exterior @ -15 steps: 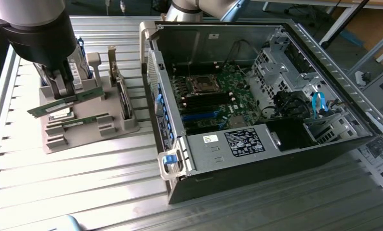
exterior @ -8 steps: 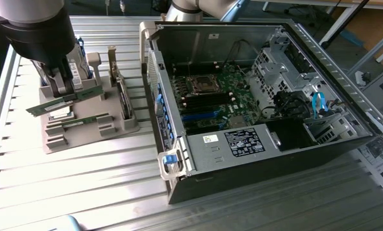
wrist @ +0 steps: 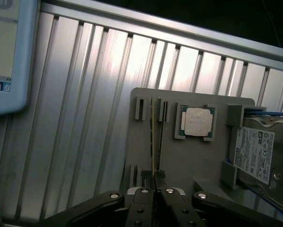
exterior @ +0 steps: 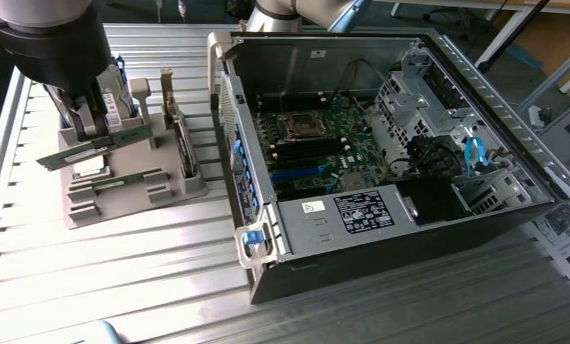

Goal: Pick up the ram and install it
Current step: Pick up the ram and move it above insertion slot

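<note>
The ram is a long thin green stick, and my gripper is shut on it near its middle, over the grey holder at the exterior view's left. From the wrist the ram shows edge-on as a thin line running away from my gripper, between two slotted blocks of the holder. Whether the stick is free of the slots I cannot tell. The open computer case stands at the exterior view's right, with its motherboard and dark memory slots exposed.
A second green stick lies in the holder. A square silver CPU and a hard drive sit in the holder too. Cards stand upright beside it. A light-framed screen lies on the ribbed aluminium table.
</note>
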### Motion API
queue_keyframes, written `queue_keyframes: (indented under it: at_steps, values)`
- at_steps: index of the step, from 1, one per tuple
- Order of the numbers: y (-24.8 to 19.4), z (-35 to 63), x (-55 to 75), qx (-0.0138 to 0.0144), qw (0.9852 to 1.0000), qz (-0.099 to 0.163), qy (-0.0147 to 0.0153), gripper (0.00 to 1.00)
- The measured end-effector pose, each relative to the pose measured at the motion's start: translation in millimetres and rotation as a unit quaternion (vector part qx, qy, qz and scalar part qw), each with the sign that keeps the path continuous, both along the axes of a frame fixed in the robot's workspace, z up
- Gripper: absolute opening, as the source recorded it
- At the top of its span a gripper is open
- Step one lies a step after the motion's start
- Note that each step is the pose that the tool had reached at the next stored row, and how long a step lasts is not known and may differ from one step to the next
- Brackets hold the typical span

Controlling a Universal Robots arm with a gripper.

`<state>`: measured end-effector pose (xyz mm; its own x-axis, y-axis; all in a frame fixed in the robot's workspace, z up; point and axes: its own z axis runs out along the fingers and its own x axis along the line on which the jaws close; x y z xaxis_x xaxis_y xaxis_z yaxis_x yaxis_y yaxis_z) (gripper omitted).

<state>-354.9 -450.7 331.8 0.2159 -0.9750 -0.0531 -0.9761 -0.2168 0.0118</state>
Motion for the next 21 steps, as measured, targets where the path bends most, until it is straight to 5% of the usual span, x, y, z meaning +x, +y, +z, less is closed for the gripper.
queue_keyframes:
  at_steps: [21]
  values:
    - [0.0,11.4,0.0,0.0005,1.0000,0.000,0.0000,0.12]
